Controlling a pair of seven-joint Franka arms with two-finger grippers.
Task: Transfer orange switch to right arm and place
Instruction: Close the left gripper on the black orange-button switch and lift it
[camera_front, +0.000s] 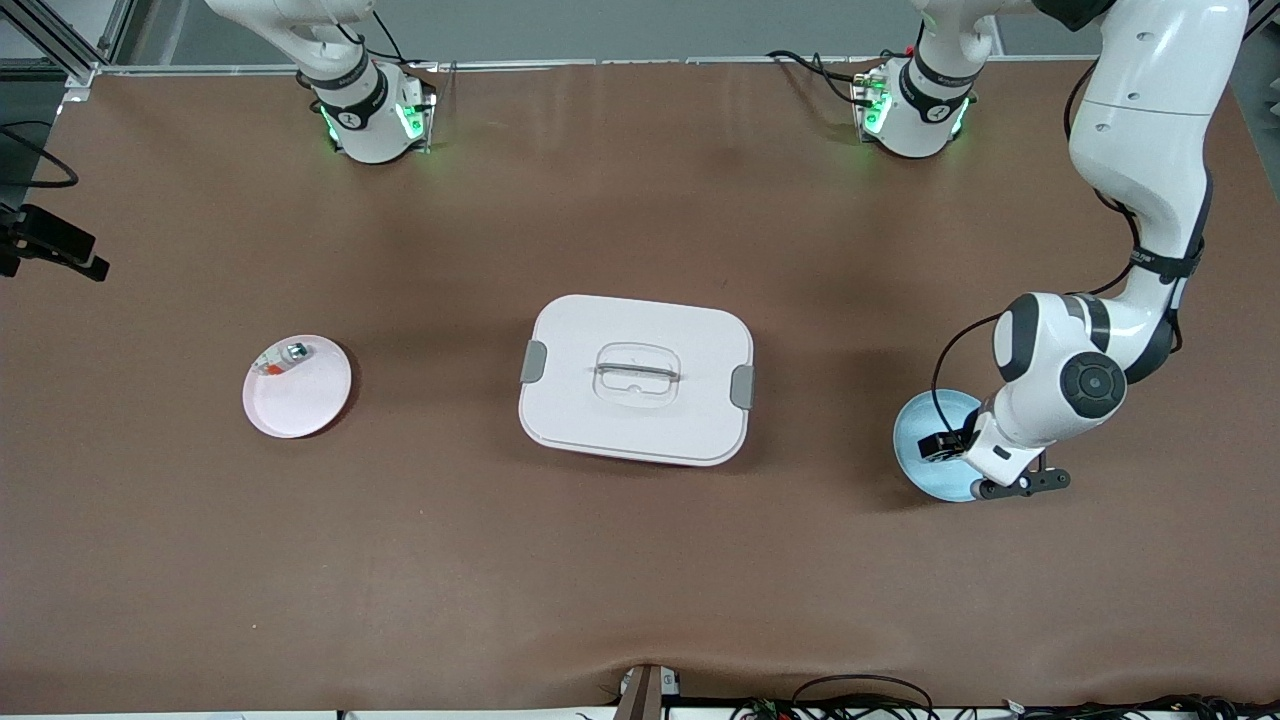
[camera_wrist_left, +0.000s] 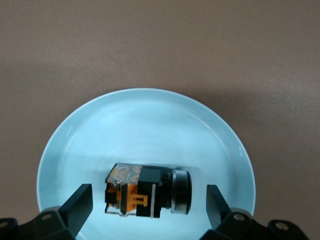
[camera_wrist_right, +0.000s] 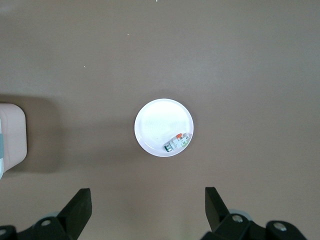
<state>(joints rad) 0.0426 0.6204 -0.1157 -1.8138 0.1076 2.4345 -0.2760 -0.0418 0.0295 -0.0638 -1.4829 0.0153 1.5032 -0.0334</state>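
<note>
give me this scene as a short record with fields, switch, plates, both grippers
orange switch: lying on its side in the blue plate
left gripper: open, low over the blue plate, fingers either side of the switch
right gripper: open, high over the pink plate
pink plate contents: small silver-and-red piece
table centre: white lidded box

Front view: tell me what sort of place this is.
Probably a robotics lab bench: two robot arms, the left arm and the right arm, are bolted to a brown-covered table, with loose cables along its edge.

No readable text (anywhere in view)
</note>
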